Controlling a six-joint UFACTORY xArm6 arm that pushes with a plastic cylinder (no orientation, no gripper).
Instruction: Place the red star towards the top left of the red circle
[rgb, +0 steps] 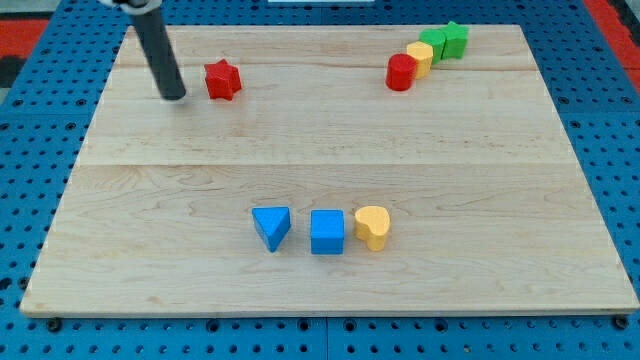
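tip (175, 97) sits just left of the red star (223, 80), near the board's top left, placed to shove it rightward toward the red circle (401, 72), well apart. no pincer here, only a rod.

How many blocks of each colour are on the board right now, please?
Red: 2, the red star and the red circle
Yellow: 2, and
Green: 2, and
Blue: 2, and
Total: 8
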